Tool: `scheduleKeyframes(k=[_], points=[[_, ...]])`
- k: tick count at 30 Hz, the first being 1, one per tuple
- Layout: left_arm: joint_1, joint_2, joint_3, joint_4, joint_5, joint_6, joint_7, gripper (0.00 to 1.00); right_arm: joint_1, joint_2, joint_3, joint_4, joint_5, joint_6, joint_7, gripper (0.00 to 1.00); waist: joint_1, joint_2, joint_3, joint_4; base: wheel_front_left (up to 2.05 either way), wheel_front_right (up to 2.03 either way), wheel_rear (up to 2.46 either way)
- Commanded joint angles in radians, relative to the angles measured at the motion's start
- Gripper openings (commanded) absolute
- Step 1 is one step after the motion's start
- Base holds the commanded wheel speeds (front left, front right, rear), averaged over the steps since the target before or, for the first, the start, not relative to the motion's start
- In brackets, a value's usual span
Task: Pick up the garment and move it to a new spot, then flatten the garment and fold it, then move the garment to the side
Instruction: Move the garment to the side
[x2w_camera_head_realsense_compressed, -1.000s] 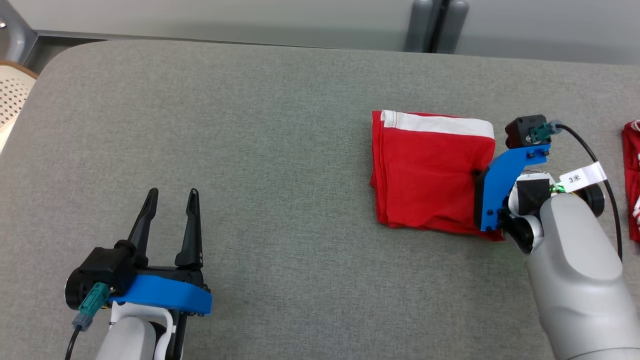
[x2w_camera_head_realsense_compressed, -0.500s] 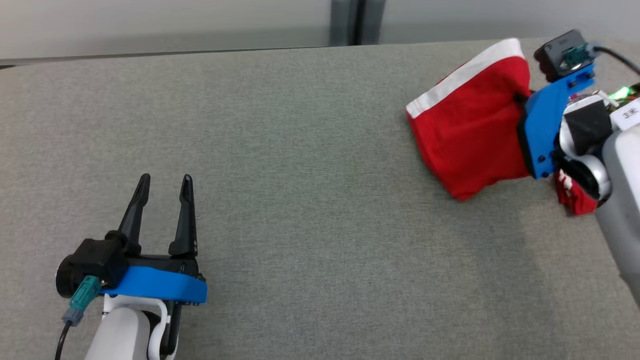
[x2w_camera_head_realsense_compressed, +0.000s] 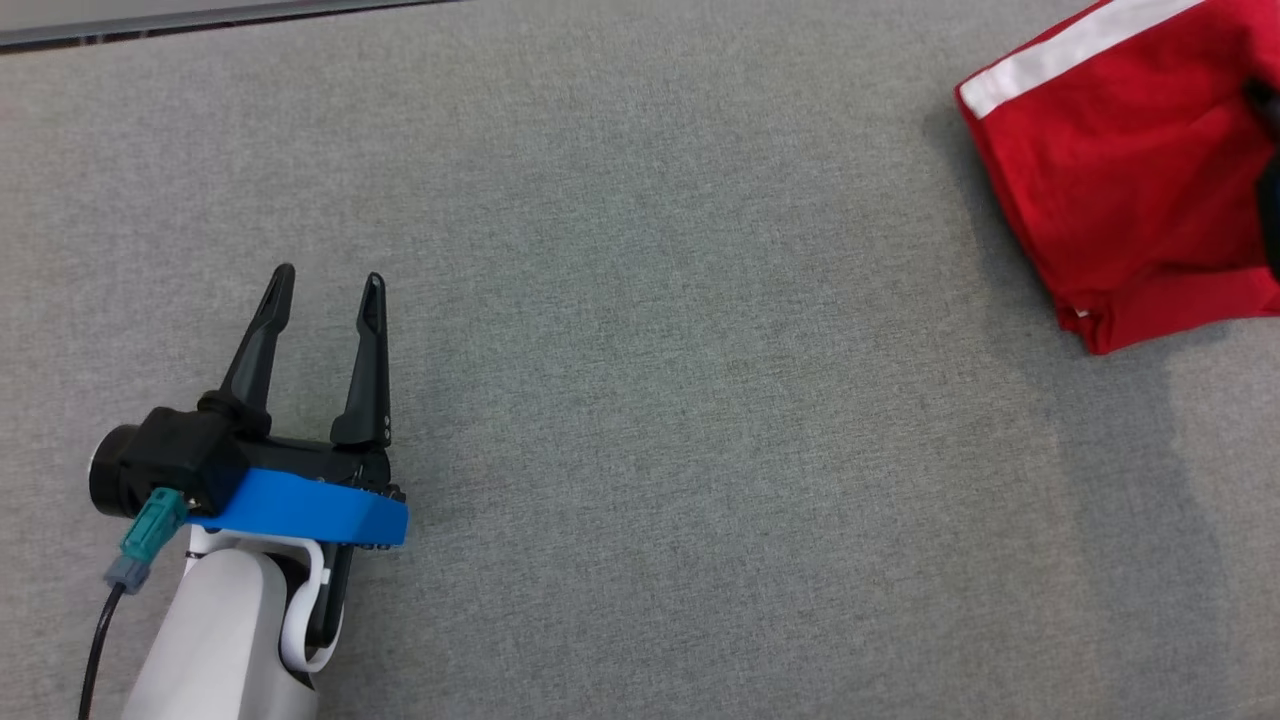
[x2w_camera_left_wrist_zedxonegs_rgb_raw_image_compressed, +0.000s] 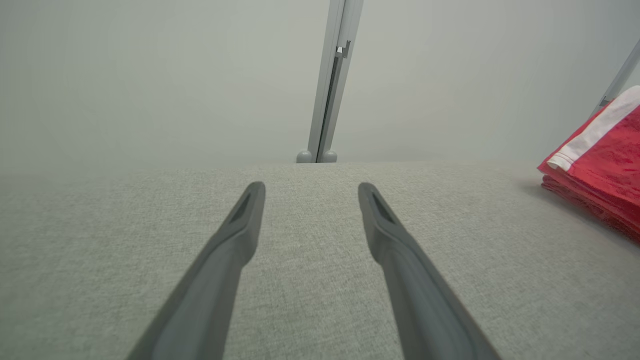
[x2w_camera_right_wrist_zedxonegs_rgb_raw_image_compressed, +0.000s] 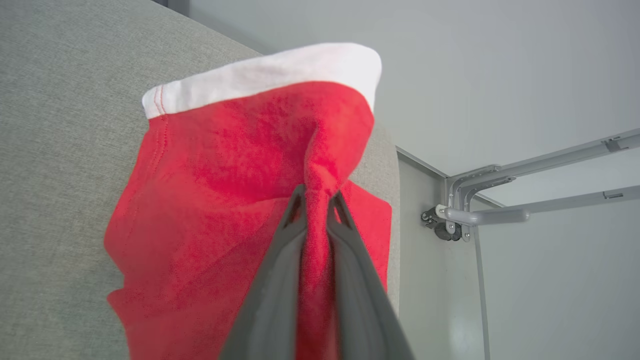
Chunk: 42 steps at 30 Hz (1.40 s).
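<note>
Garment: red, folded into a compact stack of layers with a white band along one edge. It sits at the far right of the grey table, close to the table's edge as the right wrist view shows it.

Right gripper: fingers pressed nearly together, pinching a raised ridge of red cloth. The cloth bunches and drapes away from the pinch. Taking the grip through the gathered layers, rather than on one loose edge, is judged to keep the fold together while the stack travels.

Contact with the table: uncertain. The left wrist view shows a shadow under the stack's near edge, but it cannot be told whether the whole stack is clear of the surface or part of it drags.

Left gripper: fingers spread wide, nothing between them, low over bare table, well apart from the garment. This placement is judged deliberate: out of the carrying arm's path and not needed for a one-handed carry.

Stage, as a judgement: folding complete; the move to the side is in hand. The table edge nearby is the main risk on release.
</note>
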Motion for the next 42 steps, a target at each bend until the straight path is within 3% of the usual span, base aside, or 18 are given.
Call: scheduleKeyframes(k=[1, 7, 13, 14, 15, 16, 24, 29, 42], points=[[-0.021, 0.007, 0.000, -0.005, -0.005, -0.001, -0.004, 1.00, -0.009, -0.012, -0.003, 0.003, -0.013, 0.000, -0.019, 0.00, -0.0001, -0.0001, 0.020, -0.011, 0.00, 0.00, 0.00], [-0.043, 0.033, -0.018, -0.008, -0.007, -0.001, -0.004, 1.00, 0.003, -0.079, -0.020, 0.096, -0.063, 0.000, -0.138, 0.00, -0.0001, -0.0001, 0.065, -0.012, 0.00, 0.00, 0.00], [-0.062, 0.049, -0.027, -0.014, -0.011, -0.001, -0.002, 1.00, -0.012, -0.084, -0.045, 0.177, -0.161, 0.000, -0.243, 0.03, -0.0001, -0.0001, 0.104, 0.002, 0.00, 0.00, 0.00], [-0.063, 0.051, -0.027, -0.014, -0.013, -0.001, -0.002, 1.00, -0.012, -0.073, -0.053, 0.190, -0.174, 0.000, -0.254, 0.19, -0.0001, -0.0001, 0.108, 0.004, 0.00, 0.00, 0.00], [-0.063, 0.054, -0.028, -0.014, -0.015, -0.001, -0.002, 1.00, -0.011, -0.063, -0.062, 0.201, -0.188, 0.000, -0.266, 0.50, -0.0001, -0.0001, 0.110, 0.006, 0.00, 0.00, 0.00], [-0.064, 0.055, -0.028, -0.012, -0.016, -0.001, -0.002, 1.00, -0.012, -0.056, -0.076, 0.212, -0.202, 0.000, -0.279, 1.00, -0.0001, -0.0001, 0.111, 0.007, 0.00, 0.00, 0.00], [-0.057, 0.038, -0.038, 0.010, -0.020, 0.003, -0.003, 1.00, 0.019, 0.013, -0.186, 0.300, -0.273, 0.000, -0.375, 1.00, -0.0001, -0.0001, 0.055, 0.026, 0.00, 0.00, 0.00], [-0.019, 0.014, -0.047, 0.030, -0.023, 0.003, -0.004, 1.00, 0.091, 0.083, -0.252, 0.287, -0.284, 0.000, -0.417, 1.00, -0.0001, -0.0001, -0.034, 0.051, 0.00, 0.00, 0.00], [0.131, -0.030, 0.003, 0.054, -0.031, 0.010, -0.004, 1.00, 0.461, 0.352, -0.396, -0.008, -0.202, 0.000, -0.537, 1.00, -0.0001, -0.0001, -0.251, 0.126, 0.00, 0.00, 0.00]])
